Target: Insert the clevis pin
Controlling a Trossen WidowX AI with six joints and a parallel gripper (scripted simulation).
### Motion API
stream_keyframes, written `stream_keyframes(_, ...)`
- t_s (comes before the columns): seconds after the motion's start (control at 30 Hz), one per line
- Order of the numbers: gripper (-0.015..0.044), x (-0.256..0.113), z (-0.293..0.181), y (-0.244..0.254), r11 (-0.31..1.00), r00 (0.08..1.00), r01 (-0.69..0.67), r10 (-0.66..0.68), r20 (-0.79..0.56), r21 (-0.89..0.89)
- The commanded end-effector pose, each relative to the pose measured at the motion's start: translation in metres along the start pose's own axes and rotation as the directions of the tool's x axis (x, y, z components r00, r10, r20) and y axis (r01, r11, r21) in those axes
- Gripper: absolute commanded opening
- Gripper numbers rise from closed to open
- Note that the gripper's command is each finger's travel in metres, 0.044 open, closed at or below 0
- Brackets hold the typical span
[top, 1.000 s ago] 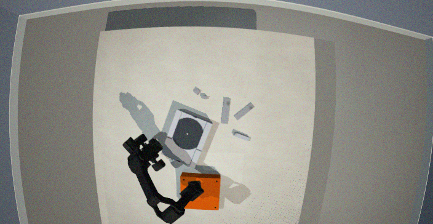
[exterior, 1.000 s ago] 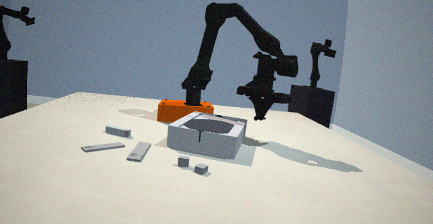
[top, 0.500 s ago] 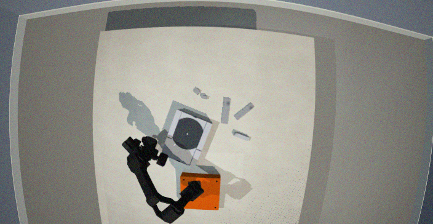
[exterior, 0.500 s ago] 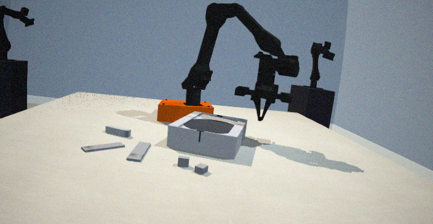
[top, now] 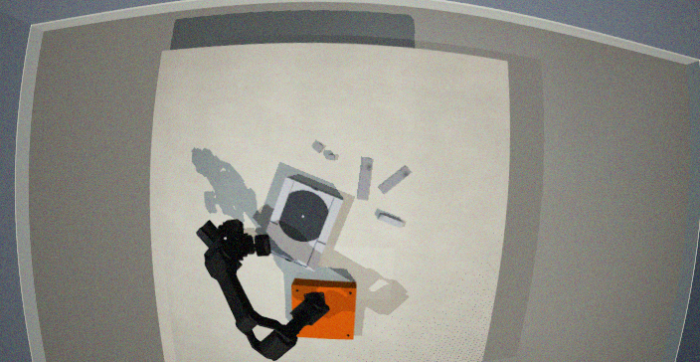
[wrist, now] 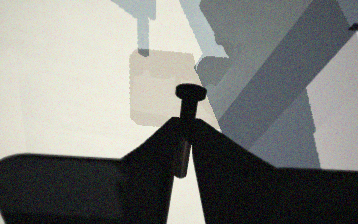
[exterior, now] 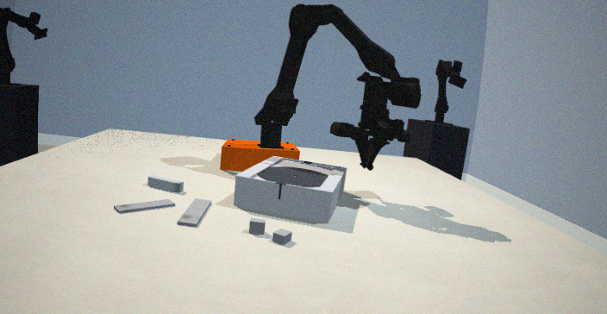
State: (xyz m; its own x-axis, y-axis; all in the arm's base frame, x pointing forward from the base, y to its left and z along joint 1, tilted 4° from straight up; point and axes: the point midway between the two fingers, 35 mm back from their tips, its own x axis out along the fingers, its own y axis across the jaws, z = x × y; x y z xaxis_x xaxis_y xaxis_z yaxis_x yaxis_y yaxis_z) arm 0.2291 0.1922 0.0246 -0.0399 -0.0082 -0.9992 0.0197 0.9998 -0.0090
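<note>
Pin (wrist: 190, 92) pinched by the shank in the gripper (top: 246, 247) (exterior: 366, 166) (wrist: 185, 125), up off the table and just outside the tray (top: 332, 217) (exterior: 302, 203), with that raised wall between it and the disc (top: 304, 202) (exterior: 293, 177) lying inside. Two cubes (top: 318, 146) (exterior: 257, 226), two flat bars (top: 365, 179) (exterior: 194, 212) and a chunkier block (top: 390, 218) (exterior: 165, 184) scattered around the tray's other sides, plus the orange base (top: 343, 326) (exterior: 241, 158) near it.
</note>
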Motion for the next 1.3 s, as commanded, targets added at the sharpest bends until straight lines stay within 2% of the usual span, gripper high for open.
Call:
stream_keyframes(0.0, 0.0, 0.0005, 0.0006, 0.0009, 0.994, 1.0, 0.002, -0.002, -0.003, -0.113)
stream_keyframes(0.27, 0.0, 0.0002, 0.0016, 0.0022, 0.924, 1.0, 0.001, -0.002, -0.003, -0.382)
stream_keyframes(0.57, 0.0, -0.0002, 0.0028, 0.0037, 0.762, 1.0, 0.0, -0.002, -0.003, -0.647)
stream_keyframes(0.93, 0.0, -0.0006, 0.0041, 0.0056, 0.466, 1.0, -0.002, -0.002, -0.003, -0.885)
stream_keyframes(1.27, 0.0, -0.001, 0.0053, 0.0073, 0.137, 1.0, -0.002, -0.002, -0.003, -0.991)
